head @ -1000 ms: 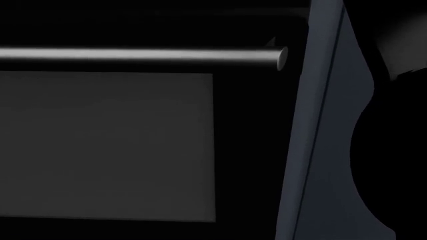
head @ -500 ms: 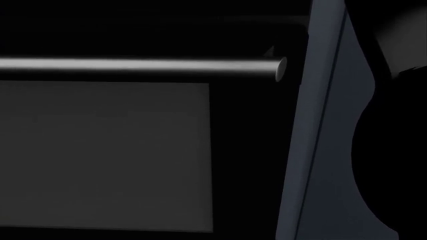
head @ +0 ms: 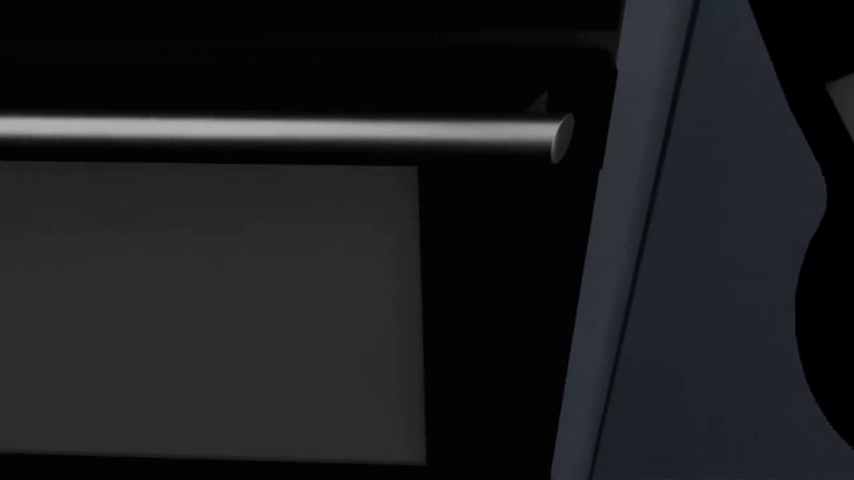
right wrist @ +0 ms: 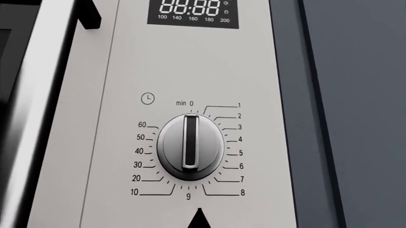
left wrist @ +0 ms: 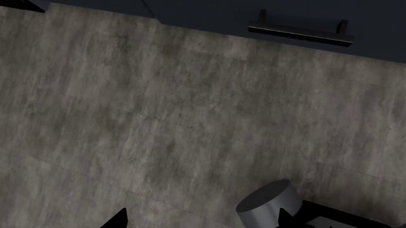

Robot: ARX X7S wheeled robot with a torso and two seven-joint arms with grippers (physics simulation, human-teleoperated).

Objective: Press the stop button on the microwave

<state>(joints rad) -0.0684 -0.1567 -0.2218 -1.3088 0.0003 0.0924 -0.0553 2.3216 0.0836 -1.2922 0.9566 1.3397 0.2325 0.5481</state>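
Note:
The microwave's grey control panel (right wrist: 190,61) fills the right wrist view. It has a digital display (right wrist: 193,12) reading 88:88 and a round timer knob (right wrist: 190,147) pointing at 0. No stop button shows in any frame. My right gripper (right wrist: 199,219) shows as a single black tip, shut, close in front of the panel just below the knob's scale. My left gripper (left wrist: 203,221) is open and empty, pointing down at the floor (left wrist: 159,118). The head view shows the dark door window (head: 200,310) and its bar handle (head: 280,130).
A dark blue cabinet panel (head: 694,300) stands right of the microwave; it also shows in the right wrist view (right wrist: 355,114). A dark shape (head: 834,330) covers the head view's right edge. The left wrist view holds a cabinet handle (left wrist: 298,31) and a grey cylinder (left wrist: 266,206).
In the head view the bar handle and window have shifted slightly down. The dark shape at the right has drawn back toward the right edge, baring more of the blue panel.

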